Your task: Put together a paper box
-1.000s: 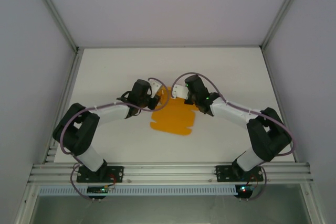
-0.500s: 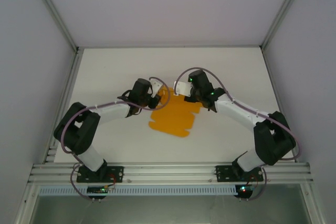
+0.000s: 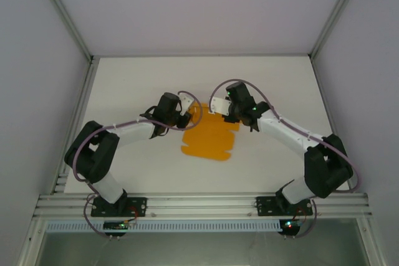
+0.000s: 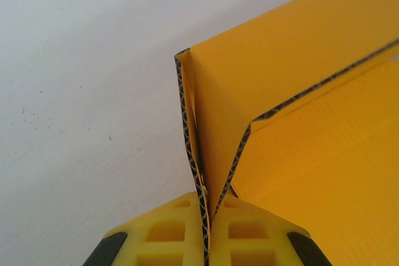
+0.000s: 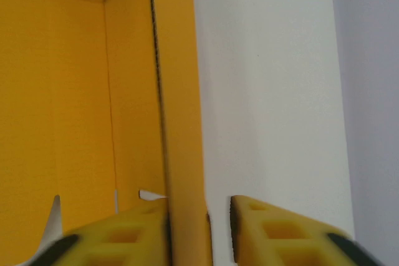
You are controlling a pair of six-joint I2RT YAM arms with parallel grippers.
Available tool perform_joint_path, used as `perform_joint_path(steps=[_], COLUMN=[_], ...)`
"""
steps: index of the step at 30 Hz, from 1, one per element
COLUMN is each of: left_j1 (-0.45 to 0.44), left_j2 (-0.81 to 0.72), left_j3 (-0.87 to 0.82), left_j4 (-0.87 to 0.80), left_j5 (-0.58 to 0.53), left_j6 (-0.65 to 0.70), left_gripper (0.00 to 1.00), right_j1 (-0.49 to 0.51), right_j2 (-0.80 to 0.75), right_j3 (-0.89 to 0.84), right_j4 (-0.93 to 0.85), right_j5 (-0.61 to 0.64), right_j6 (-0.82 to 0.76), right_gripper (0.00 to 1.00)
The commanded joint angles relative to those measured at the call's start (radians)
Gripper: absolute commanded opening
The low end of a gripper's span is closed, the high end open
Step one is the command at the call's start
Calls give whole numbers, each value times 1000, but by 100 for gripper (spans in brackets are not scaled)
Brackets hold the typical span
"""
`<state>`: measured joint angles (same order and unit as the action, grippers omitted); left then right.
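Holding the paper box (image 3: 209,140) by its far left corner. It lies mid-table, mostly flat, with the near flaps toward 6 o'clock. My left gripper (image 4: 207,219) is clamped hard on a doubled-over flap at the sheet's 11 o'clock corner, the card pinched edge-on between the pads (image 4: 168,232). I read that as anchoring the corner so the side wall stands.

My right gripper (image 5: 199,219) is at the 1 o'clock corner, jaws straddling the raised wall. One finger sits on the inner face and there's a sliver of gap outside, so the jaws are apart, no grip.

Judgement: this is the wall-folding step and it's early, since most of the sheet is unfolded.

The white table (image 3: 124,85) gives room on all sides. The obstruction is my own hardware: both wrists crowd 12 o'clock with cables (image 3: 232,83) looping over. A wide swing there risks a snag or creasing the thin card.
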<state>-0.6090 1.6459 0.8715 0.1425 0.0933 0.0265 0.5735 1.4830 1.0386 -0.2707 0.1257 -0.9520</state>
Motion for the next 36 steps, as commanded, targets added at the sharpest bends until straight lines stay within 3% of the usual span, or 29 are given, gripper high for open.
perform_joint_path(steps=[1, 7, 12, 21, 23, 26, 27, 28, 32, 35, 36], left_j1=[1, 2, 6, 23, 28, 50, 62, 76, 186, 297, 345], left_j2=[32, 32, 25, -39, -71, -153, -192, -227, -350, -363, -347], left_j3=[0, 4, 17, 2, -10, -48, -69, -92, -186, -203, -200], left_j4=[-103, -95, -94, -98, -104, -99, -93, -82, -35, -58, -59], left_j5=[20, 11, -11, 60, 73, 100, 108, 106, 65, -112, -100], left_j6=[31, 30, 10, -37, -48, -87, -105, -123, -256, -431, -460], left_gripper=[0, 0, 0, 31, 41, 71, 90, 100, 100, 100, 100], right_j1=[5, 60, 137, 241, 241, 238, 237, 236, 236, 236, 237], right_j2=[31, 70, 91, 204, 211, 179, 162, 147, 130, 138, 142], right_j3=[-4, -123, -241, -422, -420, -407, -400, -397, -399, -395, -394], right_j4=[57, 332, 510, 1003, 1004, 937, 896, 872, 862, 849, 855], right_j5=[98, 260, 399, 592, 601, 579, 564, 552, 537, 537, 538], right_j6=[-8, -107, -202, -392, -392, -341, -317, -301, -295, -290, -290], right_gripper=[11, 0, 0, 0, 0, 0, 0, 0, 0, 0, 0])
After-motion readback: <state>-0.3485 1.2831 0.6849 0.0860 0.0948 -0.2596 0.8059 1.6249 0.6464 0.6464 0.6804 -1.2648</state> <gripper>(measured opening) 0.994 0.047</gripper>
